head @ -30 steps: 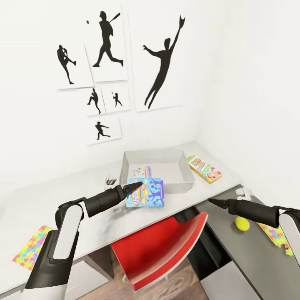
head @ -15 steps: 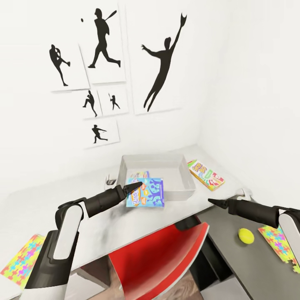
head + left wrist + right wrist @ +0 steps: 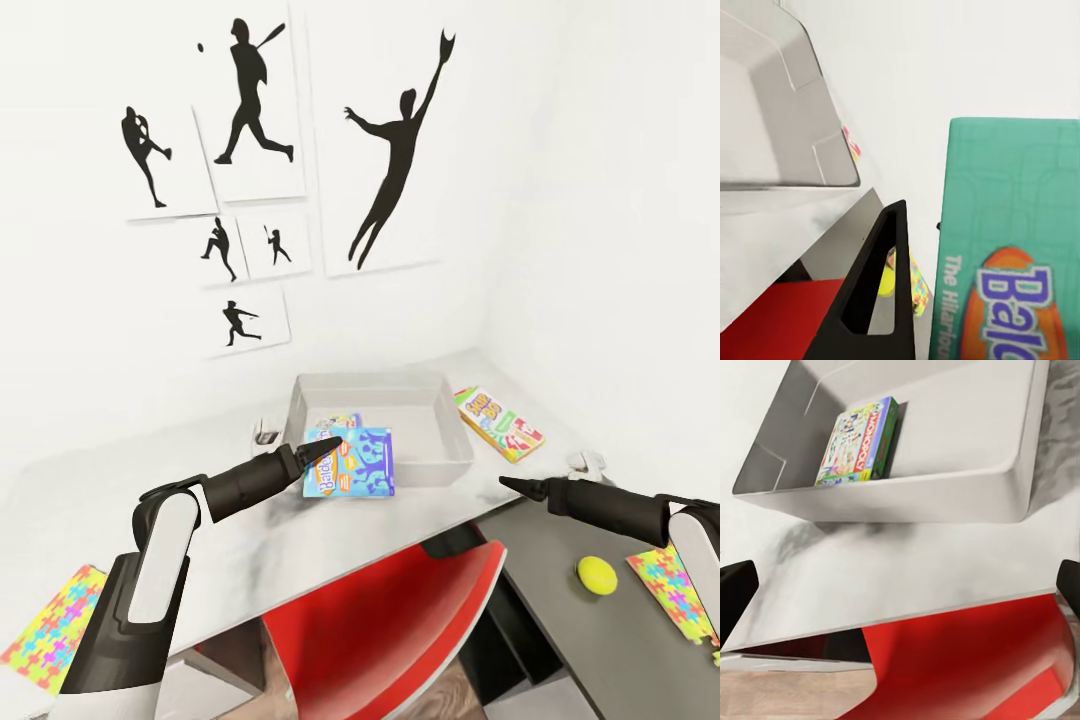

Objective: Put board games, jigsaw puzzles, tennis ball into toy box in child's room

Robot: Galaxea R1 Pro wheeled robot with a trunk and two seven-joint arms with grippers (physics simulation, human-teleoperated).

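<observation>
The light grey toy box (image 3: 452, 440) stands on the table (image 3: 120, 490) by the wall, with a green-edged board game (image 3: 859, 441) lying inside it. My left gripper (image 3: 325, 449) is shut on the blue board game (image 3: 358, 463), held above the table just before the toy box's near wall. In the left wrist view one black finger (image 3: 870, 300) lies beside that game's teal face (image 3: 1012, 225). My right gripper (image 3: 518, 487) is open and holds nothing, its fingertips (image 3: 735, 592) wide apart. A yellow-orange board game (image 3: 498, 423) lies right of the box. The tennis ball (image 3: 597, 576) and one jigsaw puzzle (image 3: 675, 592) rest on the dark wing; another jigsaw puzzle (image 3: 50, 630) lies at the far left.
A red chair (image 3: 400, 620) is tucked in the corner of the L-shaped desk, below both grippers. Black baseball-player silhouette pictures (image 3: 260, 180) hang on the white wall behind. A small white object (image 3: 585, 463) sits at the dark wing's far edge.
The whole picture has shifted slightly, so the camera has moved. Both arms keep their pose, and the left gripper still holds the blue board game.
</observation>
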